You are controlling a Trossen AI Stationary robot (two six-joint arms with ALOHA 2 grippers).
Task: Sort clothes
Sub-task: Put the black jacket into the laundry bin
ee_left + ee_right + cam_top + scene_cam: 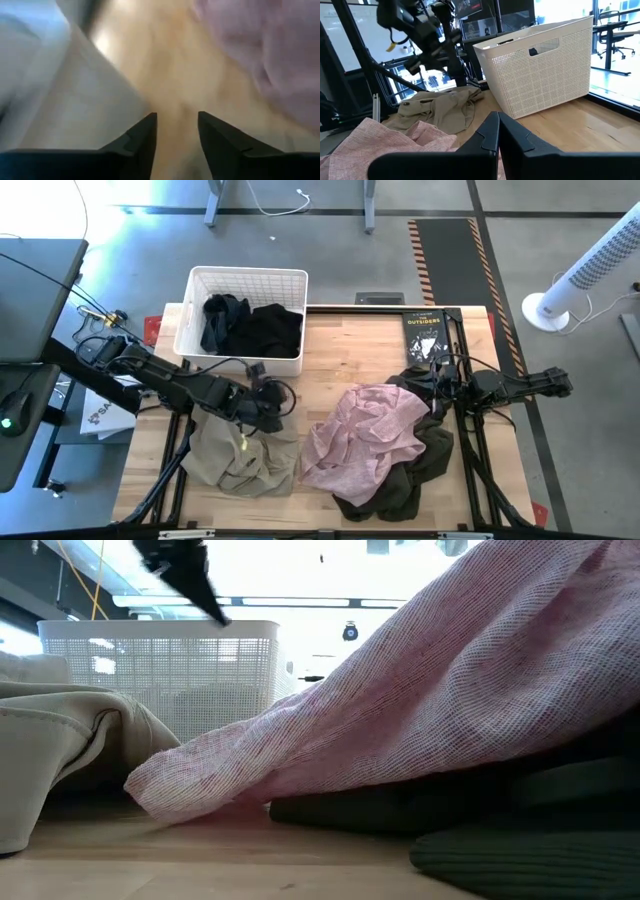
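— Where are the clothes?

— I see the pink shirt (pixel 365 438) mid-table over the olive garment (pixel 420 465), the khaki one (pixel 235 460) to its left, and black clothes (pixel 250 328) in the white basket (pixel 200 280).

— And your grippers?

— My left gripper (pixel 177 131) hangs over the khaki garment's top edge, fingers apart, empty. My right gripper (pixel 498 131) is pinched closed, empty, near the book (pixel 424 335).

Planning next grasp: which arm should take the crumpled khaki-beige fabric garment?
Left. Its gripper, fingers open, hovers at the khaki-beige fabric garment; the right gripper, fingers shut, sits across the table by the pink garment.
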